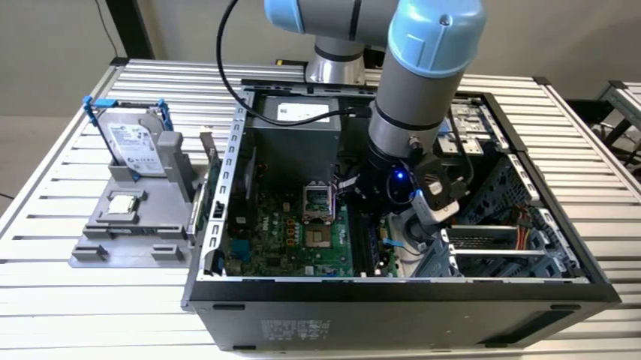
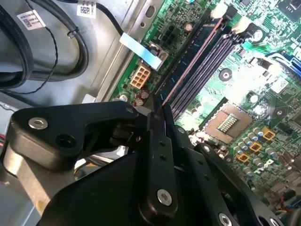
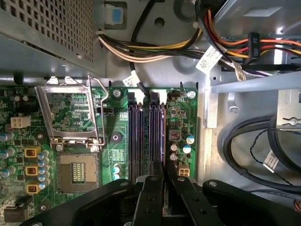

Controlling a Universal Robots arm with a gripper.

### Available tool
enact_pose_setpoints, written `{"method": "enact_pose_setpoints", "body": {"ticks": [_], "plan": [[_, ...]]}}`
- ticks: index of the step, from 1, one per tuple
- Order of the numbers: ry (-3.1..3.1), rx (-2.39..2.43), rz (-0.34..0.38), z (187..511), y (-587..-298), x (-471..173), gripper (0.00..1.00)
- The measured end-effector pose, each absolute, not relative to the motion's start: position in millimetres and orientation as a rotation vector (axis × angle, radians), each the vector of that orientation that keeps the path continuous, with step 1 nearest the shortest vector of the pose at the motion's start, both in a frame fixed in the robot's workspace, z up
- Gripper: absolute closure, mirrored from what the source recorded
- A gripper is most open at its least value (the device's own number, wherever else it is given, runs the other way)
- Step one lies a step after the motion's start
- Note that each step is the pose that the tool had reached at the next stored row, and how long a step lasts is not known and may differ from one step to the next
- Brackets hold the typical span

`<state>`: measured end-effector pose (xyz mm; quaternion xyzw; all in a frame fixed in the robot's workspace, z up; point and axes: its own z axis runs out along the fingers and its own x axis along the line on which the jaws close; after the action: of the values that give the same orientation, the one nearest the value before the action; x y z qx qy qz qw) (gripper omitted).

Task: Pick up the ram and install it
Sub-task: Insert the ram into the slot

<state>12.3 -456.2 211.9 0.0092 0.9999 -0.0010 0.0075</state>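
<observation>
- The black two-fingered gripper, jaws clamped on the thin dark-green ram stick, hangs directly over the motherboard's black memory slots.
- The stick's long axis runs parallel to those slots.

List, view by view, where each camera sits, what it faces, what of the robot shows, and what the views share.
Exterior view: off the arm, above, looking down into the open computer case; the arm reaches inside.
First wrist view: on the arm, facing the motherboard; gripper over the memory slots.
Second wrist view: on the arm, slanted along the slots; gripper shut on the ram.
Shared: both wrist views show the processor socket.
</observation>
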Motion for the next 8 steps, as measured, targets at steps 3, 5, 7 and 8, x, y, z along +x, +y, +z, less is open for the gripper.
{"method": "enact_pose_setpoints", "body": {"ticks": [3, 5, 7, 8], "plan": [[3.128, 0.029, -0.007, 212.2, -456.4, 12.3, 1.0], [3.128, 0.029, -0.009, 212.1, -456.4, 12.3, 1.0], [3.128, 0.029, -0.009, 212.1, -456.5, 12.3, 1.0], [3.128, 0.029, -0.009, 212.0, -456.5, 12.3, 1.0]]}}
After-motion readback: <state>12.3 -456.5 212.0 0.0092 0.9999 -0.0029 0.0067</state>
